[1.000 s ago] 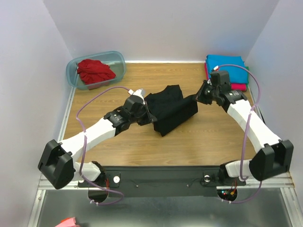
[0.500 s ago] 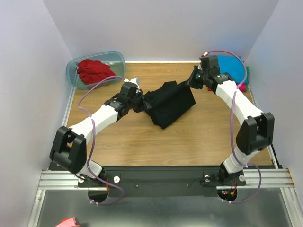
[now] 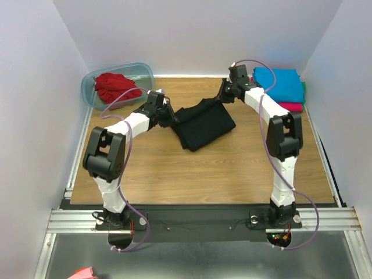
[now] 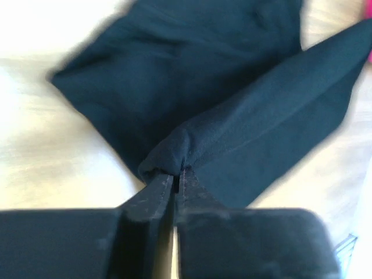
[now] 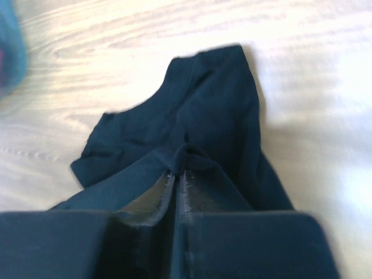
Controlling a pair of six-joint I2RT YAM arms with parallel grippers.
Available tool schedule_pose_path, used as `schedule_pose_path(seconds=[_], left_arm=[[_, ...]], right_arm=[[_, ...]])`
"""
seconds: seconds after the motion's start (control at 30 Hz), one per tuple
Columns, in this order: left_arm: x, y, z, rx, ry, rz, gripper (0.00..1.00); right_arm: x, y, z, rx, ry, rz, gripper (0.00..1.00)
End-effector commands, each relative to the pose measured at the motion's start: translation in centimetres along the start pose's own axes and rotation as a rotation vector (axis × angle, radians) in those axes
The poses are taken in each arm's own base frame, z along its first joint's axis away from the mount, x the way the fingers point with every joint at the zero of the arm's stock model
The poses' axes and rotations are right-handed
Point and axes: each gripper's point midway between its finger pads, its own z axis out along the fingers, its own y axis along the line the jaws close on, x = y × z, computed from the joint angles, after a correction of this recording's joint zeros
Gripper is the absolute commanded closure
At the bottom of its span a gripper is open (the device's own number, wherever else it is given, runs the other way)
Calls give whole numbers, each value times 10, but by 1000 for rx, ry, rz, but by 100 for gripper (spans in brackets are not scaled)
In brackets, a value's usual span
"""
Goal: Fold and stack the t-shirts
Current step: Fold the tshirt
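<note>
The black t-shirt [image 3: 203, 124] lies partly folded in the middle of the table. My left gripper [image 3: 169, 118] is opening at its left edge, with the cloth still between the jaws in the left wrist view [image 4: 177, 170]. My right gripper [image 3: 222, 96] is shut on its far right corner, and the right wrist view shows the gathered cloth at the jaw tips [image 5: 177, 168]. That far edge is a little above the wood. The red t-shirt [image 3: 116, 88] lies crumpled in the tub. The turquoise t-shirt [image 3: 279, 83] lies folded on the magenta t-shirt [image 3: 292, 107] at the back right.
A translucent blue-grey plastic tub [image 3: 146, 74] stands at the back left corner. White walls close in the table on the left, back and right. Bare wood [image 3: 203, 174] lies between the black shirt and the arm bases.
Both grippers have moved toward the back of the table with the black shirt's edge, drawing the shirt back and slightly left. Both arms now stretch out further.
</note>
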Motion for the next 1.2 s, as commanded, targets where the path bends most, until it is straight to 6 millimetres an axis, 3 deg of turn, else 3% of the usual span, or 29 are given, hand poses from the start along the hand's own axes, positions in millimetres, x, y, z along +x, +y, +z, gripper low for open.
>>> schedule_pose_path(seconds=[0.0, 0.03, 0.07, 0.1, 0.13, 0.2, 0.23, 0.27, 0.3, 0.37, 0.4, 0.43, 0.5, 0.63, 0.73, 0.87, 0.9, 0.97, 1.1, 1.13, 1.17], left_arm=[[-40, 19, 17, -36, -56, -41, 50], [-45, 14, 23, -3, -55, -43, 39], [-49, 13, 23, -2, -62, -51, 26], [-51, 8, 22, 11, -65, -48, 13], [-57, -1, 18, 43, -73, -39, 2], [-65, -13, 7, 71, -98, -28, 1], [-67, -16, 2, 81, -106, -22, 1], [-67, -20, -3, 88, -111, -20, 2], [-62, -23, -6, 93, -107, -9, 2], [-59, -32, -16, 108, -117, 11, 2], [-59, -39, -18, 128, -131, 29, 2], [-53, -45, -16, 141, -118, 41, 2], [-47, -49, -11, 153, -95, 49, 2], [-41, -55, 3, 183, -49, 36, 2], [-34, -58, 22, 204, -16, 30, 1], [-19, -44, 45, 184, 34, 12, 2], [-15, -38, 49, 172, 43, 7, 2], [4, -28, 58, 171, 101, 0, 2], [41, -3, 51, 132, 160, -2, 2], [41, -3, 51, 133, 159, 3, 3], [55, 8, 42, 113, 172, -1, 4]], right_arm=[[-44, 9, 28, -45, -114, -76, 79], [-45, 10, 33, -44, -117, -85, 71], [-50, 9, 37, -39, -129, -97, 56], [-52, 9, 37, -39, -132, -103, 34], [-52, 15, 33, -61, -130, -116, 24], [-54, 28, 15, -118, -127, -142, 17], [-52, 33, 8, -140, -123, -151, 8], [-55, 42, -10, -171, -130, -162, 7], [-36, 43, -12, -210, -74, -165, 7], [-19, 49, -23, -270, -25, -180, 7], [-13, 54, -31, -301, -8, -182, 0], [10, 50, -29, -334, 60, -170, 0], [26, 49, -28, -353, 103, -164, 0], [44, 44, -15, -353, 149, -168, 0], [54, 34, 16, -333, 191, -146, 0], [73, 20, 33, -287, 233, -114, 0], [93, 13, 35, -265, 269, -116, 0], [113, 3, 36, -211, 284, -140, 0], [181, -6, 9, -140, 332, -151, 0], [169, 8, 2, -149, 281, -157, 0], [204, -1, -8, -111, 330, -141, 0]])
